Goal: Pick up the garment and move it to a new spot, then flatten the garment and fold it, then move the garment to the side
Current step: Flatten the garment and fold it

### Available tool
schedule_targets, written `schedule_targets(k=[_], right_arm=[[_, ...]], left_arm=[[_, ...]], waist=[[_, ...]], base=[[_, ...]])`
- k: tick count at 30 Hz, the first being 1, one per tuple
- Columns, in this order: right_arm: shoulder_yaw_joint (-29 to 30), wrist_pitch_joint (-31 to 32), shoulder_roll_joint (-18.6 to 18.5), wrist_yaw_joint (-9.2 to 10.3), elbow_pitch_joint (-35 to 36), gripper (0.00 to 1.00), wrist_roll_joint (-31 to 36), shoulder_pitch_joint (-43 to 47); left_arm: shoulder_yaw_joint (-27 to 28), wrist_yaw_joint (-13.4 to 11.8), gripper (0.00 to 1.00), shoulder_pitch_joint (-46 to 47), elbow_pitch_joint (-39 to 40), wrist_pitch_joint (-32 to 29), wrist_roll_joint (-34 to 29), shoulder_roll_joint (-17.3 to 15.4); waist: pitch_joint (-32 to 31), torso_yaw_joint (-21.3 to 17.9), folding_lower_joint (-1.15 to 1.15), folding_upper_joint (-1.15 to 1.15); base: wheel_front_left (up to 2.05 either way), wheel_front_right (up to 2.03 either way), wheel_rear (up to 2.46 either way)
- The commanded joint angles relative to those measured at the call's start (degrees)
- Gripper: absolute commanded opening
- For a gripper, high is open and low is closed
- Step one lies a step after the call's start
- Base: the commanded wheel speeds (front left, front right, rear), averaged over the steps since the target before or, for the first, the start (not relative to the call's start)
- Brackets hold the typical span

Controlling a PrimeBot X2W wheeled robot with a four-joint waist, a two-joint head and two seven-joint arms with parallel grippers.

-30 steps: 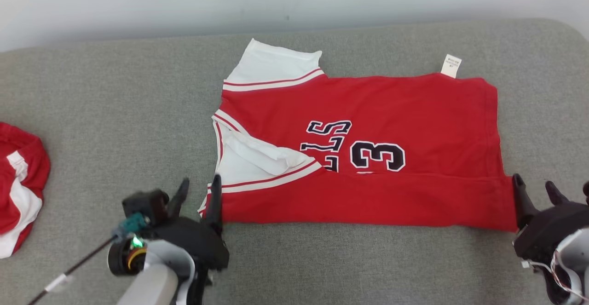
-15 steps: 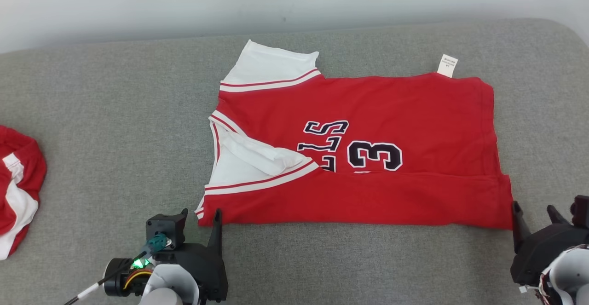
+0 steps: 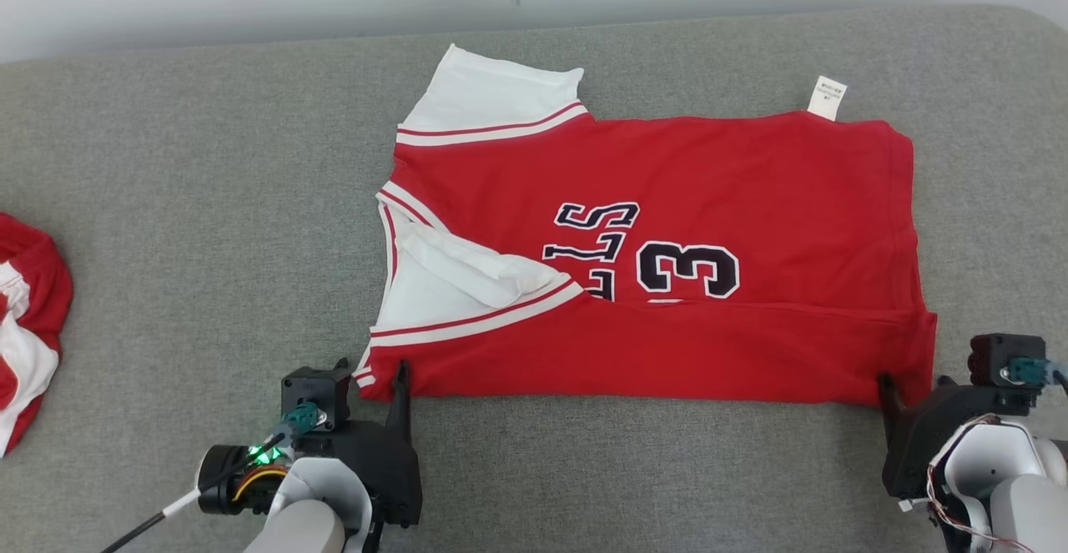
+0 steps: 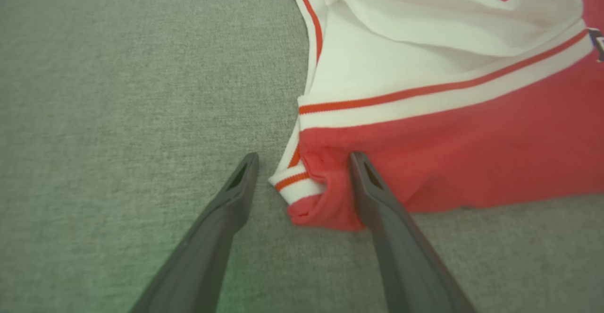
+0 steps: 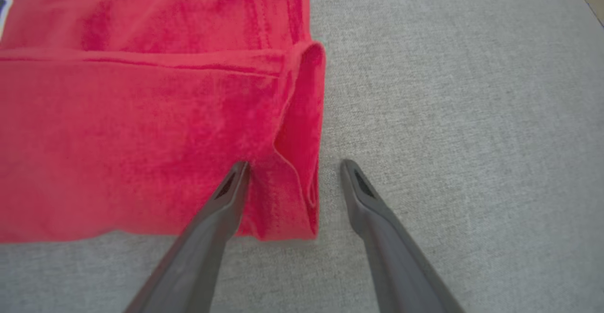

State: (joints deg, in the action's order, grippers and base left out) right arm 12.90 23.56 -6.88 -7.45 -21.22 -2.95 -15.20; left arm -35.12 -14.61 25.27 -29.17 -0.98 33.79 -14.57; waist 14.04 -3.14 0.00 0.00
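Counter: grey fabric top. Its far edge runs along a pale wall, with a rounded corner at far right. There is wide bare room to the left of the work, a clear strip along the near side, and a narrower bare margin at right.

Red basketball jersey: lies flat at centre-right of the counter, long axis left to right. The white-trimmed shoulders point left and the hem is at right. The near long edge is folded over towards the middle, and the fold line crosses the foot of the "3". The far edge lies near the counter's back edge.

Second red-and-white garment: bunched at the far left edge, well apart from the jersey.

Left pincer: spread wide and gripping nothing. In the wrist view the left pincer straddles the near-left corner of the jersey. One finger lies over red cloth and the other over bare grey.

Right pincer: also spread wide with nothing held. In its wrist view the right pincer brackets the near-right corner of the jersey. One finger lies on the fold and the other on bare counter.

White care label: sticks out from the far right edge.
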Motion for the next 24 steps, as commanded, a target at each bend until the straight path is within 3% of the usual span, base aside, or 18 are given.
schedule_targets(k=[1,2,3,4,5,6,14,24], right_arm=[[-1.14,1.10,0.19,-0.08,-1.40,1.00,-0.49,0.07],[-1.70,1.50,-0.03,-0.09,-2.05,1.00,-0.74,-0.06],[-2.43,2.00,-0.19,-0.13,-2.56,1.00,-1.08,-0.17],[-2.83,2.31,-0.33,-0.13,-2.94,0.46,-1.35,-0.26],[-3.55,2.34,-0.60,-0.14,-3.09,0.07,-1.62,-0.36],[-4.05,2.74,-0.89,-0.14,-3.31,0.00,-1.92,-0.42],[-1.66,2.27,-3.14,0.02,-1.43,0.00,-2.95,0.92],[4.29,4.59,-2.14,0.06,3.34,0.00,-3.13,6.12]], left_arm=[[-0.48,0.10,0.47,-0.66,-1.47,-1.34,0.03,-0.12],[-0.62,0.24,0.18,-0.77,-1.67,-1.66,0.22,-0.05],[-0.92,0.48,0.00,-0.96,-1.92,-2.27,0.34,-0.05],[-1.09,0.47,0.00,-1.25,-2.09,-2.77,0.70,0.07],[-1.18,0.61,0.00,-1.49,-2.12,-3.02,0.79,0.13],[-1.23,0.69,0.00,-1.75,-2.11,-3.18,0.98,0.15],[-1.26,0.78,0.00,-4.65,-0.44,-2.83,2.37,-0.33],[-1.68,-1.00,0.00,-11.84,5.19,-2.84,3.79,-1.57]], waist=[[0.06,0.14,0.00,0.00],[0.05,0.19,0.00,0.00],[0.03,0.22,0.00,0.00],[-0.01,0.24,0.00,0.00],[-0.08,0.28,0.00,0.00],[-0.17,0.33,0.00,0.00],[-1.94,1.31,0.00,0.00],[-5.73,2.74,0.00,0.00]], base=[[0.00,0.00,0.00],[0.00,0.00,0.00],[0.00,0.00,0.00],[0.00,0.00,0.00],[0.00,0.00,0.00],[0.00,0.00,0.00],[0.00,0.00,0.00],[0.00,0.00,0.00]])
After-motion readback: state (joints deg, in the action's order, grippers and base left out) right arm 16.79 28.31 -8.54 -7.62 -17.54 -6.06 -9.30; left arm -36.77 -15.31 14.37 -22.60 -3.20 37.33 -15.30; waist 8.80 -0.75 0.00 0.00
